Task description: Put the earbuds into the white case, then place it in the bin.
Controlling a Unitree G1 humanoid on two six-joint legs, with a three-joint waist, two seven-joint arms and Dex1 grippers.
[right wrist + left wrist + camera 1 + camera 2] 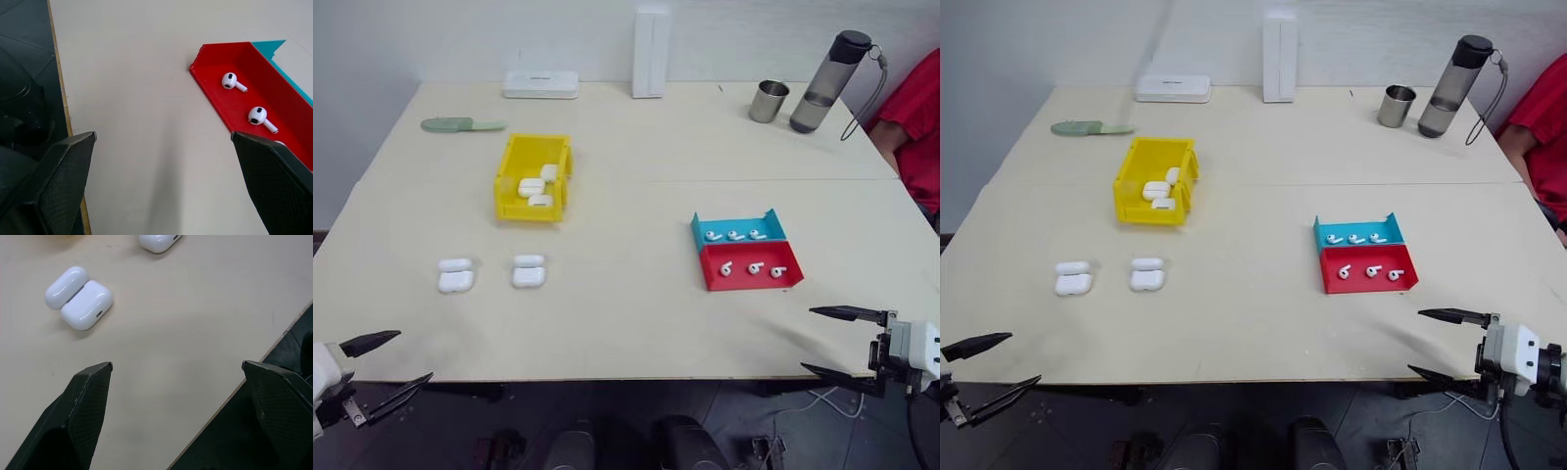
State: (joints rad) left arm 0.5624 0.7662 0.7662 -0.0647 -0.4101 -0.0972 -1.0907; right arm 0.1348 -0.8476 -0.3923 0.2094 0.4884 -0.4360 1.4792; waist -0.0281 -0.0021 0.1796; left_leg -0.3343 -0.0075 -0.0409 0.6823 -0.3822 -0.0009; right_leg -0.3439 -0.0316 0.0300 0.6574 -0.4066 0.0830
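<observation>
My left gripper (pixel 388 365) hung at the near left corner of the pale beige table (pixel 626 323), its two black fingers spread wide with nothing between them. My right gripper (pixel 830 341) hung at the near right edge, likewise spread wide and empty.

Two small glossy white rounded earbud cases lay on the left part of the table, both with lids swung open: the left white case (pixel 455 276) and, just beside it on the right, the second white case (pixel 529 270). My left wrist camera looked down on the left one (pixel 79 297), lying apart from my fingers.

Beyond them stood the yellow plastic rectangular bin (pixel 512 166), with more white cases (pixel 536 186) already lying inside it.

To the right, well apart from the cases, a shallow red tray (pixel 751 281) held three tiny glossy white earbuds (pixel 752 267) in a row. Touching its far edge sat a teal tray (pixel 705 226) with three more earbuds (pixel 734 235).

At the far edge of the table I saw a flat white box (pixel 540 84), a tall white upright box (pixel 651 54), a small metal cup (pixel 769 101) and a grey bottle with a dark cap (pixel 829 82). A pale green flat object (pixel 462 124) lay at the far left. A person's red sleeve (pixel 915 127) showed at the right.
</observation>
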